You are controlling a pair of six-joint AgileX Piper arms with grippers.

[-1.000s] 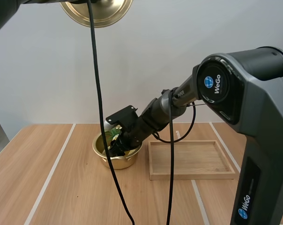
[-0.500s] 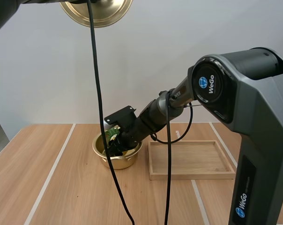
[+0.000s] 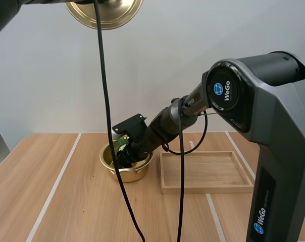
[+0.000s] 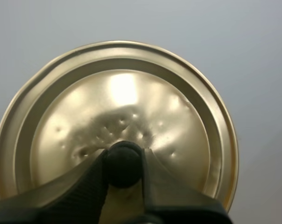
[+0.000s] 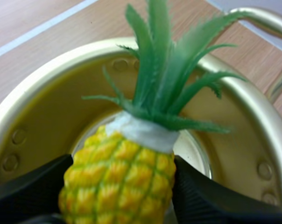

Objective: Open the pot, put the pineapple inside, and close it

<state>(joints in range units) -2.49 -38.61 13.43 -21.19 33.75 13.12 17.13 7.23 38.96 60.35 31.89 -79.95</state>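
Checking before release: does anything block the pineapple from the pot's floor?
Nothing visible does. The right end effector holds the pineapple inside the pot, over its bare floor, and the left end effector holds the lid high above.

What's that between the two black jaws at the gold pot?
A pineapple: the jaws of the right gripper pinch its body over the open pot, as the right wrist view shows.

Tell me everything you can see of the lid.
The lid is a round disc of shiny gold-coloured metal, with a stepped rim and small dents across its middle. A black ball knob sits at its centre. The left gripper pinches that knob, holding the lid in the air high above the table, apart from the pot. Nothing else touches it.
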